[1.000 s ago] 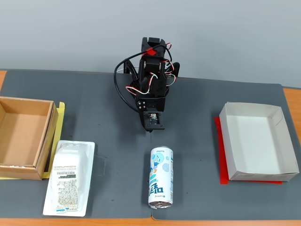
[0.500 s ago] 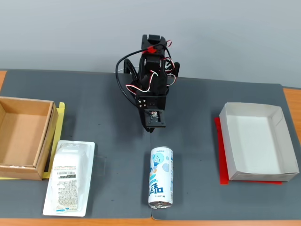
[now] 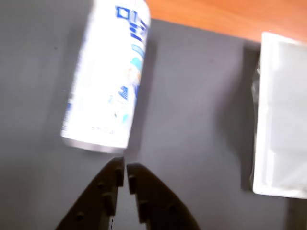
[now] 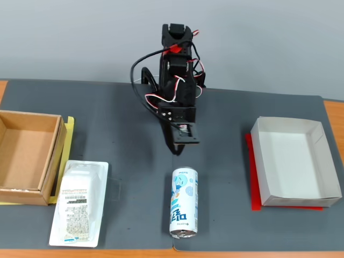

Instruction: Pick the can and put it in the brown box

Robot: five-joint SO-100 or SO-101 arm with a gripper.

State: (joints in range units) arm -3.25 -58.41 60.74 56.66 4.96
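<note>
The pincer [image 3: 124, 173] has its two dark fingers pressed almost together, with only a thin slit between the tips, and it holds nothing. In the wrist view the tips sit just short of the near silver end of the can [image 3: 108, 76], which lies on its side on the dark grey mat [image 3: 192, 96], not touched by anything. In the fixed view the pincer [image 4: 173, 151] hangs above the mat a little behind the can [image 4: 184, 202], and the can points its length toward the front edge of the table. I judge that the step in hand is the approach, before any grasp. The next move calls for spreading the fingers wide, going forward over the middle of the can and coming down so that the fingers stand on both long sides of it; because the can is round and lying, it may roll if one finger touches first. The brown box [image 4: 28, 157] stands at the far left of the fixed view, well apart from the can, and it looks empty; the wrist view does not show it at all. The wrist view shows the finger gap clearly, which the fixed view hides. The white plastic package [image 4: 79, 203] appears in both, and only the fixed view shows the white paper box [image 4: 296, 161] at the right.
</note>
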